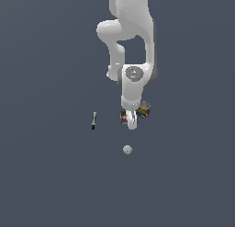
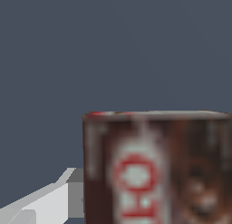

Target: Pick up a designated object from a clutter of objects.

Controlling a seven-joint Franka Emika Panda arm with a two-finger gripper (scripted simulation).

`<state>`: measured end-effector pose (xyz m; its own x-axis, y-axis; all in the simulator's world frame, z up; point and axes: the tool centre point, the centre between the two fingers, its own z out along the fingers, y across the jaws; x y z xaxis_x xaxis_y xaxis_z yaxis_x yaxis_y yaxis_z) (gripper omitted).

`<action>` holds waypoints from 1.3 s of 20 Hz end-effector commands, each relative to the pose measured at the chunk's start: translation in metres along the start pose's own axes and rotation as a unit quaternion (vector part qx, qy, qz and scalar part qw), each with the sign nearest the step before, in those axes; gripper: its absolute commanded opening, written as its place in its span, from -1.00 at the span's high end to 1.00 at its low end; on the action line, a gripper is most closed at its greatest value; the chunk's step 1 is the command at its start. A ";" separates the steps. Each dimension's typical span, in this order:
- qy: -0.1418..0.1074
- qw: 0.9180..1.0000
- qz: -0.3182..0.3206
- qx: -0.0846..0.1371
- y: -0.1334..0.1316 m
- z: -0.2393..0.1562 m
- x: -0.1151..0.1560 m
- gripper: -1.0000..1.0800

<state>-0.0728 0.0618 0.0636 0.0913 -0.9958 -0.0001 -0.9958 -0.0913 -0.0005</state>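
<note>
The designated object, a dark brown-red box (image 1: 123, 116) with a red-and-white label, lies in the clutter of objects beside the multicoloured can (image 1: 144, 110). My gripper (image 1: 131, 123) is down at the box, right against it on the side toward the exterior view's right, and partly covers it. In the wrist view the box (image 2: 158, 173) looms very close, and one grey-white finger (image 2: 50, 200) reaches up to its side. The other finger is hidden, so I cannot tell whether the jaws are closed on the box.
A small white-grey ball (image 1: 127, 150) lies nearer the exterior camera than the gripper. A slim black-and-white stick-like tool (image 1: 93, 120) lies toward the exterior view's left. The floor is plain dark grey-blue.
</note>
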 end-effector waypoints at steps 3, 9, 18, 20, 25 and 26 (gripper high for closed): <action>0.001 1.000 0.000 0.000 -0.013 -0.033 -0.004 1.00; 0.002 1.000 0.001 0.000 -0.035 -0.086 -0.011 1.00; 0.003 1.000 0.001 0.000 -0.068 -0.167 -0.022 1.00; 0.003 1.000 0.001 0.000 -0.076 -0.186 -0.025 1.00; 0.002 1.000 0.001 0.000 -0.095 -0.230 -0.032 1.00; 0.002 1.000 0.000 0.000 -0.099 -0.238 -0.033 1.00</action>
<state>0.0173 0.1013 0.2889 0.0901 -0.9959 0.0043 -0.9959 -0.0901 -0.0014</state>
